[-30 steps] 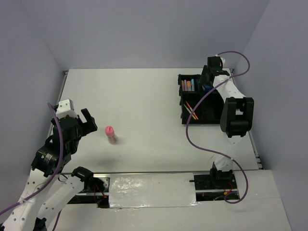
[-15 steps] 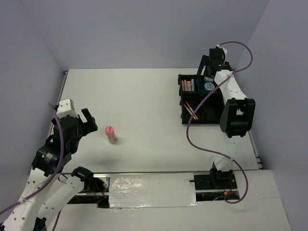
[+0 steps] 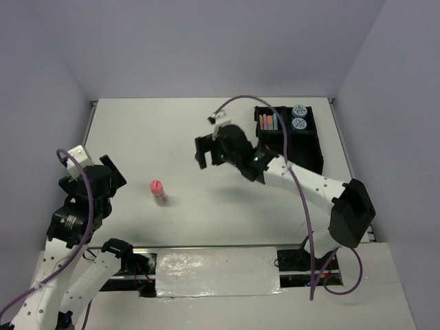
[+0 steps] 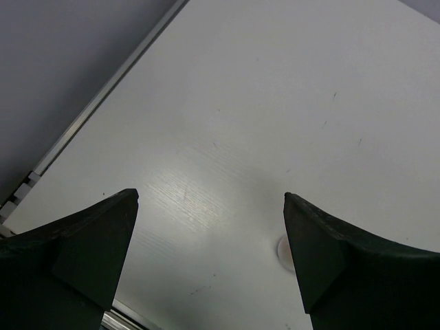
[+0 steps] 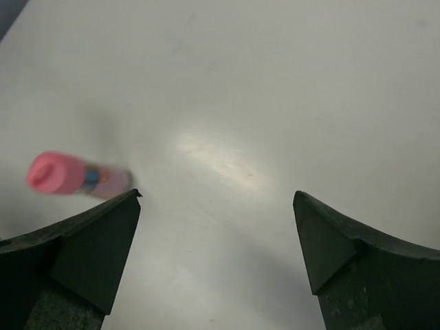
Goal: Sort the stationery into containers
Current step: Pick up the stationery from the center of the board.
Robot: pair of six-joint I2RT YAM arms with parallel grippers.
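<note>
The pink bottle [image 3: 159, 192] stands on the white table at the left of centre, and it shows blurred at the left of the right wrist view [image 5: 72, 175]. The black divided tray [image 3: 309, 155] sits at the far right. It holds two blue-white tubs [image 3: 298, 117] and the short highlighters [image 3: 268, 122]. The pens are hidden behind the right arm. My right gripper [image 3: 210, 157] hovers open and empty over the table's middle, to the right of the bottle [image 5: 216, 194]. My left gripper [image 3: 110, 175] is open and empty at the left edge [image 4: 210, 196].
The metal rail [image 4: 103, 96] runs along the table's far left edge, with the grey wall behind it. The right arm's purple cable [image 3: 285, 148] loops over the tray. A taped strip [image 3: 216, 271] lies at the near edge between the arm bases.
My right arm has swung from over the tray to the table's middle, open, and both tubs now show in the tray. My left gripper has drawn back and turned slightly.
</note>
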